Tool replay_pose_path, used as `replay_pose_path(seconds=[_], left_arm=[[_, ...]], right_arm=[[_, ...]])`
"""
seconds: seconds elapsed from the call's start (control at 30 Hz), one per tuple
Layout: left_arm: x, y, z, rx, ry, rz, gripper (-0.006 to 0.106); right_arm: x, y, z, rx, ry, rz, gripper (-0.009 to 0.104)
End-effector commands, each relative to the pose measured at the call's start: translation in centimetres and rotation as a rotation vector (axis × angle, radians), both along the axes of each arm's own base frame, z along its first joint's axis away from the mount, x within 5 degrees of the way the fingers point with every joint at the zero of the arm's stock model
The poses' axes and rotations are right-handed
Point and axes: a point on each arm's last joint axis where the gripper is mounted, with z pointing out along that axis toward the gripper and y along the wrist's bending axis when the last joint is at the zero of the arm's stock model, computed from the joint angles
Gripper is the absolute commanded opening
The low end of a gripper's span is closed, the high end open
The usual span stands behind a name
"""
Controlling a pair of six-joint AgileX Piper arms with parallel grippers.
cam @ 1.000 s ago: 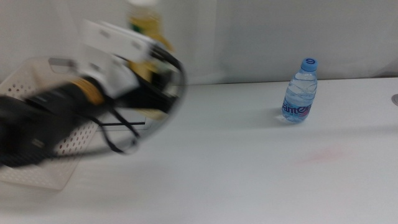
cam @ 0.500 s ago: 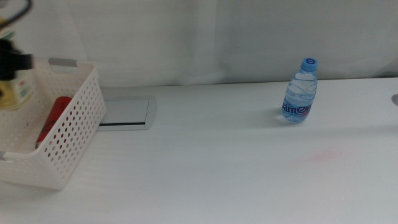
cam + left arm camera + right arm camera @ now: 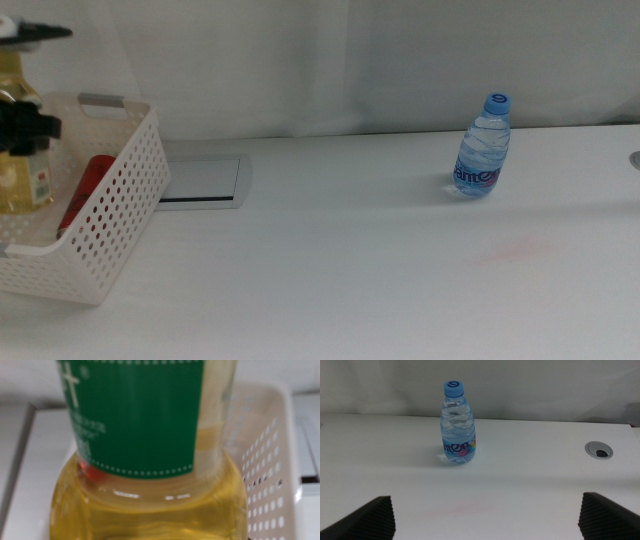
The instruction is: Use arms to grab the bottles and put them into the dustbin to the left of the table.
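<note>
Half a second ago the yellow bottle sat at the very left edge of the middle view, partly cut off; it now stands lower and upright over the dustbin, its lower part inside the basket's walls. The left gripper holds it: dark parts of the claw show around the bottle's upper body and above its top. The left wrist view is filled by the bottle's green label and yellow liquid, so close that the jaws cannot be seen, but the bottle is plainly clasped between them. Behind the bottle in that view a perforated wall of the dustbin shows.

Inside the dustbin, against its right wall, lies the red can. The basket stands at the left edge of the table, and the grey hatch lies just beside it toward the back edge.

The right gripper waits high over the table with its jaws spread wide apart and nothing between them. Ahead of it the water bottle stands upright, near the back edge toward the right side. A round grey cable port sits near the right edge.
</note>
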Motion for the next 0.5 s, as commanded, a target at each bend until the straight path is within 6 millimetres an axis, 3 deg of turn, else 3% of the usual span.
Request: replay_pose_path(seconds=[0.0,0.27,0.47], left_arm=[[1.1,0.2,-0.2,-0.002,-0.035,0.002,-0.003],[3.3,0.6,-5.1,-0.047,0.078,0.013,-0.003],[3.7,0.7,-5.9,-0.053,0.085,0.016,-0.003]], right_arm=[[0.0,-0.1,0.0,-0.009,-0.017,0.000,0.103],[0.0,-0.1,0.0,-0.009,-0.019,0.000,0.103],[0.0,-0.1,0.0,-0.009,-0.019,0.000,0.103]])
